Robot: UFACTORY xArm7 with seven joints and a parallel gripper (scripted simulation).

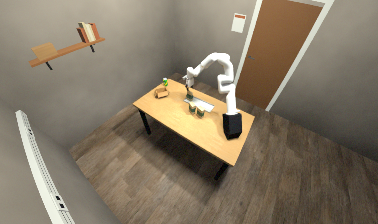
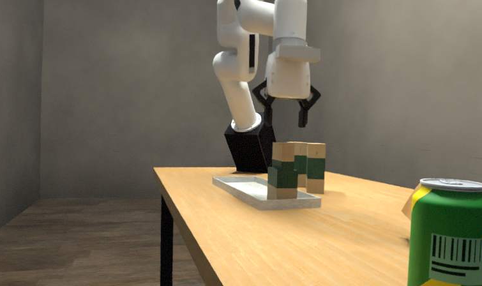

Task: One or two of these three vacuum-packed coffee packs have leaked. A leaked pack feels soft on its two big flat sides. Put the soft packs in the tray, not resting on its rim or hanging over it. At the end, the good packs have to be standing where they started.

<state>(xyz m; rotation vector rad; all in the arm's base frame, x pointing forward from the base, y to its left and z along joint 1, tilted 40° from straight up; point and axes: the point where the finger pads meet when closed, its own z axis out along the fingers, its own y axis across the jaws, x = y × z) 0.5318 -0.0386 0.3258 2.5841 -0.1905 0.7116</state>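
Three tan coffee packs with green bands are on the table. One pack (image 2: 283,170) stands upright inside the grey tray (image 2: 265,191), at its near end; it also shows in the overhead view (image 1: 189,96) in the tray (image 1: 199,103). Two packs (image 1: 192,108) (image 1: 200,112) stand side by side on the table beside the tray; in the low view (image 2: 315,167) the pack in the tray partly hides one of them. My gripper (image 2: 285,119) is open and empty, a short way above the pack in the tray; it also shows from above (image 1: 188,88).
An open cardboard box (image 1: 161,93) and a green and yellow can (image 1: 165,82) stand at the table's far end; the can looms close in the low view (image 2: 450,232). My black base (image 1: 232,125) sits at the table's other end.
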